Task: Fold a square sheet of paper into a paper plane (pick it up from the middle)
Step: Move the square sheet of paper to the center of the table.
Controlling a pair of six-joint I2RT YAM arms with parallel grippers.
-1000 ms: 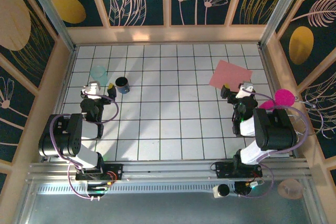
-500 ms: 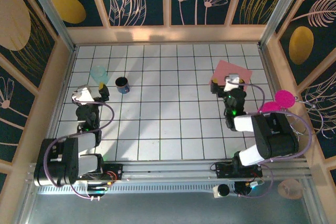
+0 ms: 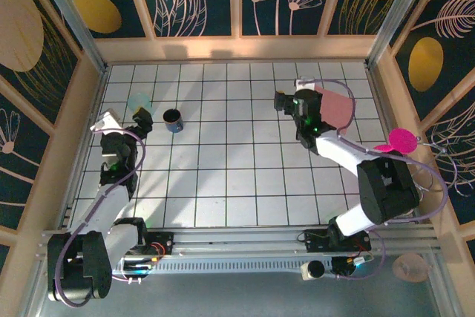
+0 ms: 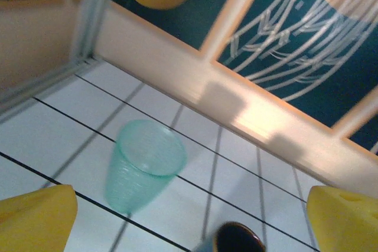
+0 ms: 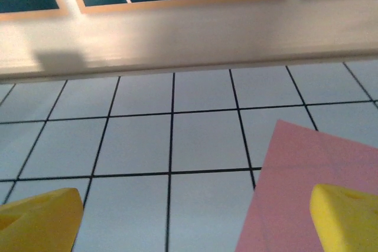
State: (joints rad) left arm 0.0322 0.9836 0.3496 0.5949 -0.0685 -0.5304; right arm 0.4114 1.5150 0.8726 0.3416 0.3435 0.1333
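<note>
One sheet, and one relation to watch. The square sheet of paper [image 3: 338, 109] lies flat on the table [image 3: 237, 154], out at about 2 o'clock from the table's middle. It is salmon-pink, plain and unfolded as far as I can see, with its edges skewed against the tile lines. Being square, it gives me no long axis to line up on.

My right end effector [image 3: 297, 98] sits at the sheet's 9 o'clock edge. In the right wrist view the sheet [image 5: 307, 193] comes in from 4 o'clock, and only its near corner passes under the right-hand finger. The end effector [image 5: 189, 216] is spread wide and carries nothing. I judge the sheet's middle to be off toward 3 o'clock, so the next reach wants a sideways shift that way before coming down.

My left end effector [image 3: 124, 116] is well apart at the table's 9 o'clock side, also spread wide and empty. It faces a teal cup [image 4: 144, 163], with a dark cup [image 4: 236, 241] beside it. The right arm is clearly the nearer one.
</note>
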